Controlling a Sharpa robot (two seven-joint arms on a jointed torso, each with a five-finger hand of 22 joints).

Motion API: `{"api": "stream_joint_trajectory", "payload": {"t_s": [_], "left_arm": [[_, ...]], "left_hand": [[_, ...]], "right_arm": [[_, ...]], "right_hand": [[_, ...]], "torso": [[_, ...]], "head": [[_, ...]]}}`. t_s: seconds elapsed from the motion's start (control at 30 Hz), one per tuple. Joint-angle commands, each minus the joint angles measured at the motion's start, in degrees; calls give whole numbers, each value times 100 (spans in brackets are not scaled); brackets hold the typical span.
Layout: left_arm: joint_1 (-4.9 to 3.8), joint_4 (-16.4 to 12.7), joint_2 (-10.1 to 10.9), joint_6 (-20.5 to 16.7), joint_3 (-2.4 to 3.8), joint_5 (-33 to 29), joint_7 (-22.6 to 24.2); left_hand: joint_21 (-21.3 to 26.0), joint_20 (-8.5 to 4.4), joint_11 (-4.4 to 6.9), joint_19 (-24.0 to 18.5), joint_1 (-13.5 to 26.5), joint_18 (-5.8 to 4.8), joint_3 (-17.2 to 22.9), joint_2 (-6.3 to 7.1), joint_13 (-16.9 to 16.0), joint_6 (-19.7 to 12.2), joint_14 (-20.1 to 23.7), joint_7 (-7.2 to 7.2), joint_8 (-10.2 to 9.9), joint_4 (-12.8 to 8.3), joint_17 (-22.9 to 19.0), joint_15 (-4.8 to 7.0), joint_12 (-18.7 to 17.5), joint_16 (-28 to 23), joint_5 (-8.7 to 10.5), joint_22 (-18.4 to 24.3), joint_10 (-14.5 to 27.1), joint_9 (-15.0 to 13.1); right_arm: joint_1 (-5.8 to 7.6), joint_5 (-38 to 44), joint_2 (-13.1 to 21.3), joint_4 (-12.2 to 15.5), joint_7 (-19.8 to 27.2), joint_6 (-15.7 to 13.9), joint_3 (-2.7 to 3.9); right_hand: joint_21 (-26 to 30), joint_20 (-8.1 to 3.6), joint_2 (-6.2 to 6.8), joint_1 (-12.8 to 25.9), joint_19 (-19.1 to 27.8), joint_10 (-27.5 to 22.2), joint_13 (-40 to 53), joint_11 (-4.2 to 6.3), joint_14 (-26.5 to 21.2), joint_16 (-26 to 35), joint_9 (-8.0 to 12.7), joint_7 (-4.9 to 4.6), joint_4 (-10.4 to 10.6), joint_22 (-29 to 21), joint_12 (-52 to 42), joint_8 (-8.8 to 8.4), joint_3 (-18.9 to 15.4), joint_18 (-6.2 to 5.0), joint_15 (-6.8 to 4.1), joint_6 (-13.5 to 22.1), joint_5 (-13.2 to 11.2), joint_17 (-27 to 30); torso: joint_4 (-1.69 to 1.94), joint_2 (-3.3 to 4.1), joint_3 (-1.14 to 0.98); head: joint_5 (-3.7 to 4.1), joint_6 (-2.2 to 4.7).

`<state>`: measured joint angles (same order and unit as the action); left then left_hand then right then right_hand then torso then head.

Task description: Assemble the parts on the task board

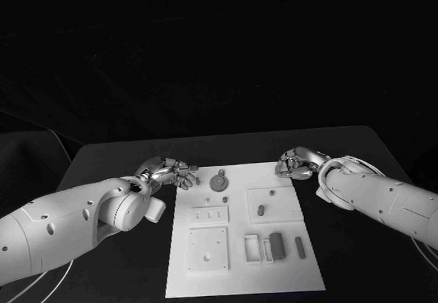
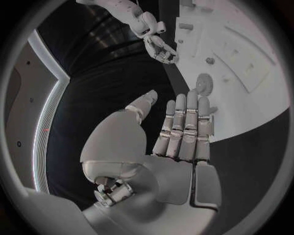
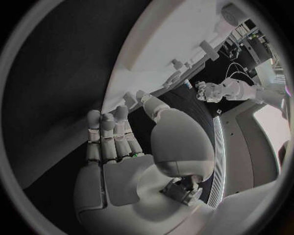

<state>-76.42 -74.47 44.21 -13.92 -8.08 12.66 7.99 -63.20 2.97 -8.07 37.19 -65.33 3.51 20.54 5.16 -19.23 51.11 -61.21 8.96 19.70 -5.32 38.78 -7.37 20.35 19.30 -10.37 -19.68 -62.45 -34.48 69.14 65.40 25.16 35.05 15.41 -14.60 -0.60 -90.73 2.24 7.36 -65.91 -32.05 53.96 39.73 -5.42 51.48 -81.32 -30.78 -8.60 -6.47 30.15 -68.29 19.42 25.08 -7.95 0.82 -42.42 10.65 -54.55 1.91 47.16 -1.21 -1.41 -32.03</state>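
Both hands hover empty at the task board [image 1: 187,278] far corners, left hand [image 1: 168,174] at 10 o'clock, right hand [image 1: 298,165] at 2, fingers loosely apart, touching nothing. Parts sit on board: round part [image 1: 218,182] by the left hand, dark block [image 1: 276,245] toward 5. Risk: small parts packed close, so a wide reach could knock neighbours or shift the board.

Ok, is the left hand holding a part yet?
No: in the left wrist view the left hand has its fingers stretched out with nothing between them, and the round part lies on the board beyond the fingertips.
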Motion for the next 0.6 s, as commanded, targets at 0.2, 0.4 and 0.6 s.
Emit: {"api": "stream_joint_trajectory", "payload": {"t_s": [0.2, 0.4, 0.6], "left_arm": [[-11, -21, -3, 23, 6, 26, 67], [-12, -19, -6, 19, 6, 28, 60], [-12, -22, -4, 30, 6, 28, 62]], "left_hand": [[-4, -6, -13, 19, -27, 104, -1, 36, 6, 1, 3, 11, -4, -33, 8, -8, -16, -14, -19, -5, 16, 4], [-4, -6, -13, 18, -28, 103, -1, 37, 6, 0, 5, 11, -4, -34, 8, -9, -16, -15, -19, -5, 17, 4], [-3, -6, -13, 17, -30, 103, -1, 38, 7, -1, 6, 11, -5, -35, 8, -9, -17, -16, -19, -5, 18, 4]], "right_arm": [[-2, 48, -32, 10, -12, 66, -5], [-1, 53, -44, 8, -25, 77, -7], [-1, 61, -57, 6, -30, 77, -10]], "right_hand": [[-44, -10, -51, 13, -15, 9, 8, 25, 23, -27, -6, 10, 10, 9, -44, 16, 18, 88, 7, -52, -12, -9], [-47, -11, -50, 12, -18, 13, 9, 26, 27, -32, -7, 11, 10, 10, -48, 17, 19, 87, 7, -55, -12, -11], [-50, -11, -49, 13, -21, 15, 10, 27, 30, -35, -8, 13, 10, 11, -52, 18, 19, 87, 7, -55, -13, -12]], "torso": [[-4, 5, -5], [-3, 4, -4], [-5, 4, -7]], "head": [[-8, -21], [-13, -36], [-24, -47]]}}
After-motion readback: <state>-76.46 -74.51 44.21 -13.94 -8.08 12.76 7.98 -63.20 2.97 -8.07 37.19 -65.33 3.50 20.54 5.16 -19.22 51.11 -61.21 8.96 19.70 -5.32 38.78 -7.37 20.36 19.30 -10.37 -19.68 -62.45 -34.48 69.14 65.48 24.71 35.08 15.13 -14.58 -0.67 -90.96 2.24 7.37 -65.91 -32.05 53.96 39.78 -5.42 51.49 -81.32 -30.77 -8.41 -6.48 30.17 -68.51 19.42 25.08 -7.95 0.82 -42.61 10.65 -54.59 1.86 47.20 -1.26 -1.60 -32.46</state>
